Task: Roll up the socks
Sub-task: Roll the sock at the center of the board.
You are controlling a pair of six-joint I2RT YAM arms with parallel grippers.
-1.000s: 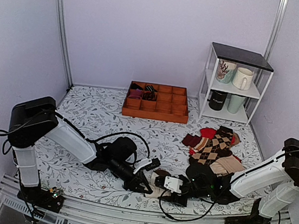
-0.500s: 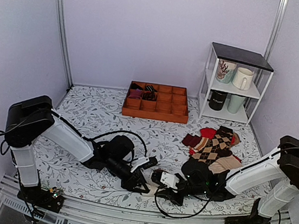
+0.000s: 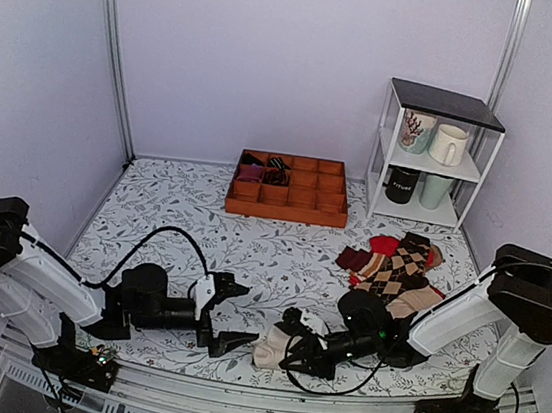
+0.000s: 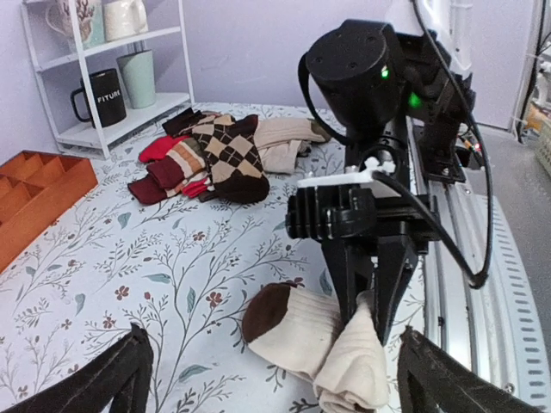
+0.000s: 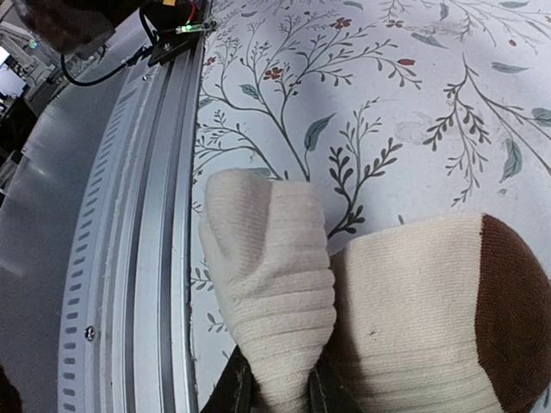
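Evidently the left tool (image 3: 233,312) stood wide open, well left of the argyle pile (image 3: 395,266). The socks (image 4: 297,331) lay nearer it, front-left, and the right tool (image 4: 366,314) pinched their cream fold. A firm pinch and tight, even turns would have suited.

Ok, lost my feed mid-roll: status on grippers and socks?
Right gripper shut on cream-white fabric socks with dark brown toe, by near table edge. Left gripper open, clear of them. Nothing in the way.
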